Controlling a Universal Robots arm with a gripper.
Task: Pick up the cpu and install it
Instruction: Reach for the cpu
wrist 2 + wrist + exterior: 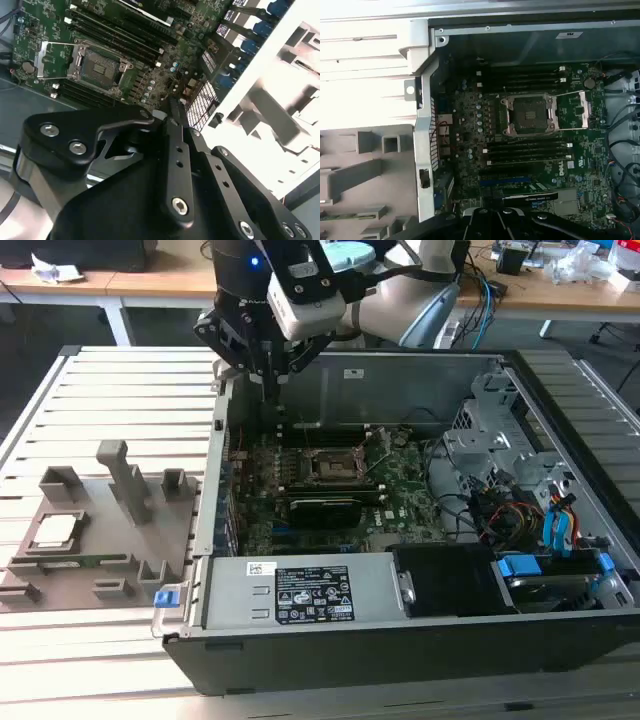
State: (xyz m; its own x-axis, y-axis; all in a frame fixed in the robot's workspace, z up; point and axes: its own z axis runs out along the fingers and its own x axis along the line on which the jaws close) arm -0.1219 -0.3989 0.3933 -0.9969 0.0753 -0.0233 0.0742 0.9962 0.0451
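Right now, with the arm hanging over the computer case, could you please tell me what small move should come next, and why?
Probably move the gripper toward the exterior view's left, over the cpu. The cpu lies on the grey holder tray outside the case, apart from the gripper, while the socket on the motherboard stands open and empty.

An open case (400,390) lies on a slatted table (120,390). Inside it: a green motherboard (400,510) with open socket (333,466) and black card (325,508). Beside it, a grey tray (110,540).

dull silvery metal cpu (55,530), matt grey plastic tray (104,536)
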